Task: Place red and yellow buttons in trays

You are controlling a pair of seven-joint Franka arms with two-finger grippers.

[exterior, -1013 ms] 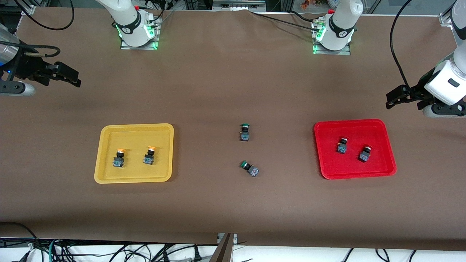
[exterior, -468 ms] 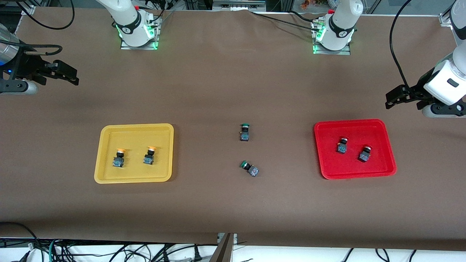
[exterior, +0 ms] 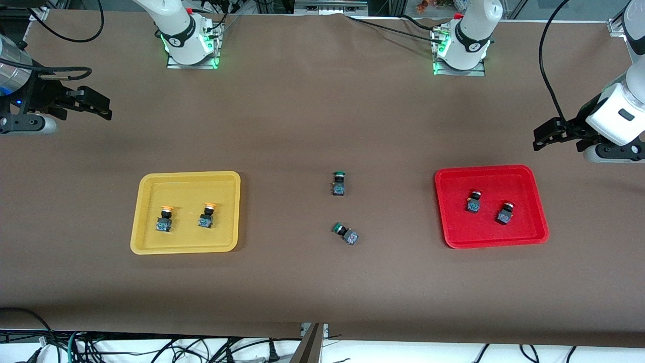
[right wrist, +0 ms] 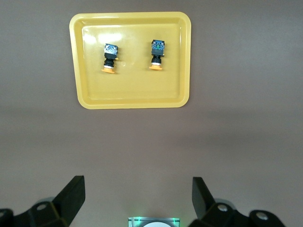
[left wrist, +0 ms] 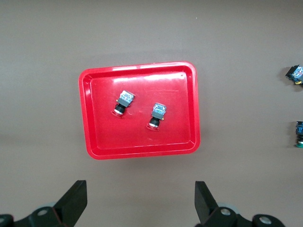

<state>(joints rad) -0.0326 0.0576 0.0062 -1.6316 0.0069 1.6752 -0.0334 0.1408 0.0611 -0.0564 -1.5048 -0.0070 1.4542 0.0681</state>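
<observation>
The yellow tray [exterior: 146, 242] lies toward the right arm's end and holds two yellow-capped buttons [exterior: 165, 219] [exterior: 207, 215]; the right wrist view shows the tray [right wrist: 78, 90] and both buttons [right wrist: 109, 57] [right wrist: 157, 54]. The red tray [exterior: 453, 237] lies toward the left arm's end and holds two red-capped buttons [exterior: 473, 201] [exterior: 505, 213]; the left wrist view shows that tray [left wrist: 90, 142] and its buttons [left wrist: 123, 101] [left wrist: 156, 115]. My right gripper [exterior: 103, 110] is open and empty, high over bare table at the right arm's end. My left gripper [exterior: 540, 140] is open and empty, high beside the red tray.
Two green-capped switches [exterior: 338, 183] [exterior: 345, 234] lie on the brown table between the trays; both also show at the edge of the left wrist view [left wrist: 296, 74] [left wrist: 299, 134]. The arm bases [exterior: 189, 43] [exterior: 461, 48] stand along the table's edge farthest from the front camera.
My right gripper has shifted slightly over the right arm's end of the table. The left gripper, trays and buttons have not moved.
</observation>
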